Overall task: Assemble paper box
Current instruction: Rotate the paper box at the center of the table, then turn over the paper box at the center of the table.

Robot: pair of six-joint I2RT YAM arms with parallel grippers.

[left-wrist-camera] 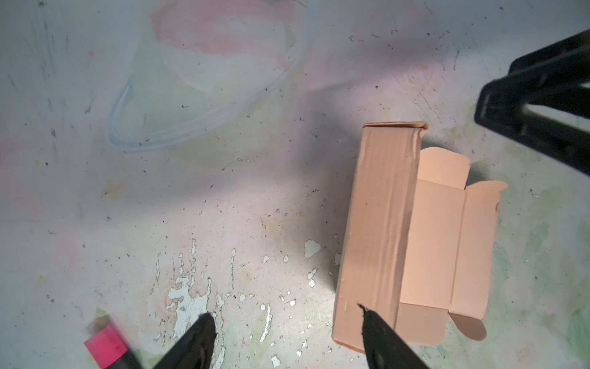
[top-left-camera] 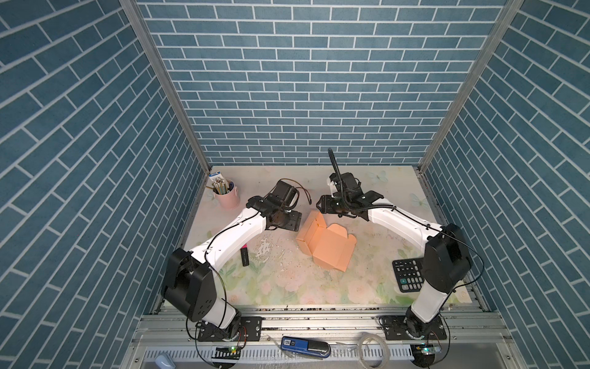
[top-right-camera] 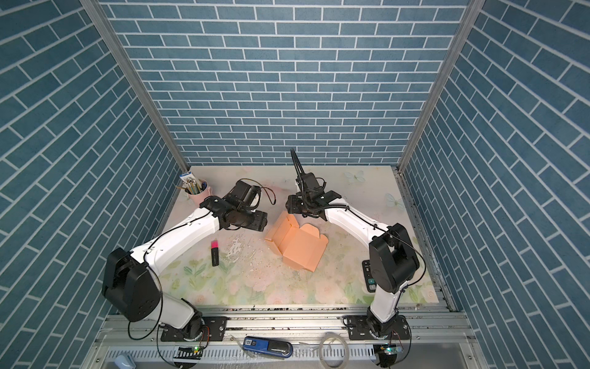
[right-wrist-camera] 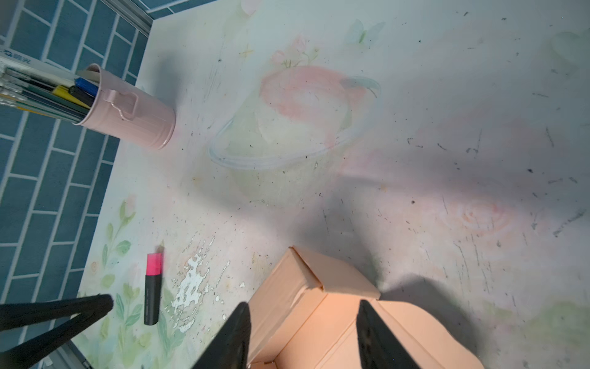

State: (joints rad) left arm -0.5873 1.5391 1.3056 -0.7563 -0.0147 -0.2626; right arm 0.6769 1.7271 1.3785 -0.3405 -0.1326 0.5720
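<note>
— Nearest us, on the metal rail [top-left-camera: 319, 322], that blue gadget [top-left-camera: 303, 346] lies between the two arm bases. Where's the box?

— From above, in both top views, the paper box [top-left-camera: 325, 246] sits on the flowered table [top-left-camera: 281, 287], about the middle, a touch right of centre. It's half folded. One long wall stands on its left side, and the rest lies open with tabbed flaps toward the right.

— And the arms?

— I see the left gripper [top-left-camera: 289, 222] just left of the box's far end and the right gripper [top-left-camera: 322, 204] over its far corner. A pink cup [top-left-camera: 227, 196] of pens stands far left. A marker [top-left-camera: 244, 257] lies by the left arm. A calculator [top-left-camera: 408, 278] is near right, partly behind the right arm.

— What about the left wrist camera?

— There the left gripper [left-wrist-camera: 285, 319] is spread wide, with bare table and an edge of the box between its fingers. One fingertip [left-wrist-camera: 373, 332] overlaps the standing wall of the paper box [left-wrist-camera: 376, 223]. Whether it touches, I can't say.

— And the right wrist camera?

— The right gripper [right-wrist-camera: 303, 310] is parted as well, straddling the raised corner of the paper box [right-wrist-camera: 332, 281]. As far as I can see it isn't pinching it. The cup and marker lie beyond, toward the left.
</note>
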